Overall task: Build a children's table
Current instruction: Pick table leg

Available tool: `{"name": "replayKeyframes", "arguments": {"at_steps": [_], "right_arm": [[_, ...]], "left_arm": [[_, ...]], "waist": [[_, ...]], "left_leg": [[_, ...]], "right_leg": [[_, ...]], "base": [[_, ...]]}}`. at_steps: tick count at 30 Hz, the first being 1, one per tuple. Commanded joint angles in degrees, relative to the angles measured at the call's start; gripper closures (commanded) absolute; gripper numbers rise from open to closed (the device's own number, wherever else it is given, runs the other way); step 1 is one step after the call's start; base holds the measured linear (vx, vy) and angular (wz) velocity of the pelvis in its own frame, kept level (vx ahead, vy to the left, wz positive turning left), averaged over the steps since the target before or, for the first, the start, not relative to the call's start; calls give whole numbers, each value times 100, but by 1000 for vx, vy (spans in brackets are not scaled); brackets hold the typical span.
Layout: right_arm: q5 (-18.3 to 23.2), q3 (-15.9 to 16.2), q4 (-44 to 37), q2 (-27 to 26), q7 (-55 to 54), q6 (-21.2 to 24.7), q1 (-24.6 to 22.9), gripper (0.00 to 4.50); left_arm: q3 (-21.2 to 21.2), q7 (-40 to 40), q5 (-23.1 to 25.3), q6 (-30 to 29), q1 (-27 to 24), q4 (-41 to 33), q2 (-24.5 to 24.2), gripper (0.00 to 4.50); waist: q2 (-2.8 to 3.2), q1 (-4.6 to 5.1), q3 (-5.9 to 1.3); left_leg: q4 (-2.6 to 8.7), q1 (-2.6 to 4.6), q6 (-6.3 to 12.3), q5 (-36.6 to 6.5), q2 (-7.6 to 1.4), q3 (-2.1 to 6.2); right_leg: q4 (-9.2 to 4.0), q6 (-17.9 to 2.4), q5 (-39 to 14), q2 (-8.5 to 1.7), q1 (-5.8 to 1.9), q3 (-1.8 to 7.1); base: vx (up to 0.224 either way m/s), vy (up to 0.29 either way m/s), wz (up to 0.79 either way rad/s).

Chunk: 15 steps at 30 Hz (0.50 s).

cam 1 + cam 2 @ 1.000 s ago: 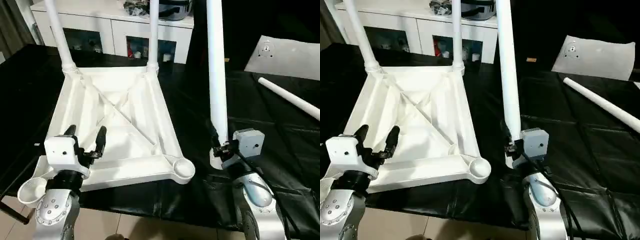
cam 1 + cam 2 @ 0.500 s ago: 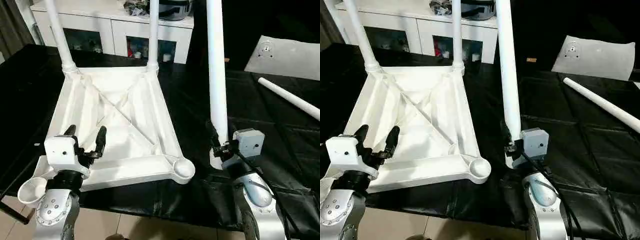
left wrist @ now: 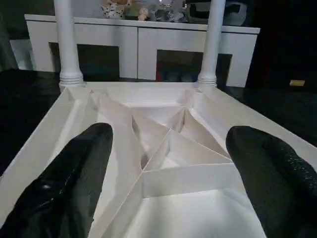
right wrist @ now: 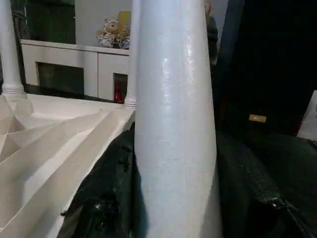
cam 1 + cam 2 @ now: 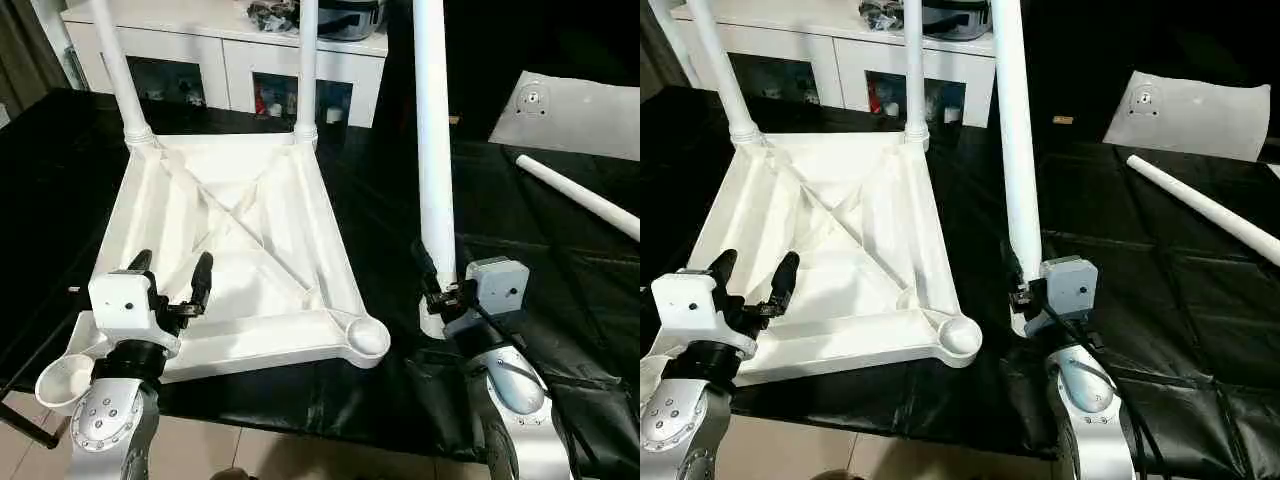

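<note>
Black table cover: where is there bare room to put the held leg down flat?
Bare cover lies between the upturned tabletop and the loose leg by the grey sheet. The near right is crowded by the right gripper holding its leg.

I can't see the tops of the three upright legs [image 5: 433, 130]; they run past the frame edge above the tabletop [image 5: 240, 250]. The loose leg [image 5: 580, 195] is cropped too.
</note>
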<state>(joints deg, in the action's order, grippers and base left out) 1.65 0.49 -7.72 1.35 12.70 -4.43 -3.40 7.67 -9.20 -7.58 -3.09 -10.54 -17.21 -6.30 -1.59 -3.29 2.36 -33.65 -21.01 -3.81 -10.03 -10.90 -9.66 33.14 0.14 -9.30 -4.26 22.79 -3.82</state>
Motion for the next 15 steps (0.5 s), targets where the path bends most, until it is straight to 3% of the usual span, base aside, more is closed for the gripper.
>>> {"name": "replayKeyframes", "arguments": {"at_steps": [1, 15], "right_arm": [[46, -5, 5, 26, -14, 36, 51, 265], [46, -5, 5, 26, -14, 36, 51, 265]], "left_arm": [[-11, 1, 0, 53, 43, 29, -2, 41], [-11, 1, 0, 53, 43, 29, -2, 41]], "waist": [[54, 0, -251], [55, 0, -248]], "left_leg": [[479, 80, 9, -2629, -182, 99], [478, 86, 6, -2657, -179, 100]], "right_leg": [[-479, -208, -2519, -268, -122, 218], [-487, -197, -2575, -270, -119, 215]], "base": [[0, 0, 0], [0, 0, 0]]}}
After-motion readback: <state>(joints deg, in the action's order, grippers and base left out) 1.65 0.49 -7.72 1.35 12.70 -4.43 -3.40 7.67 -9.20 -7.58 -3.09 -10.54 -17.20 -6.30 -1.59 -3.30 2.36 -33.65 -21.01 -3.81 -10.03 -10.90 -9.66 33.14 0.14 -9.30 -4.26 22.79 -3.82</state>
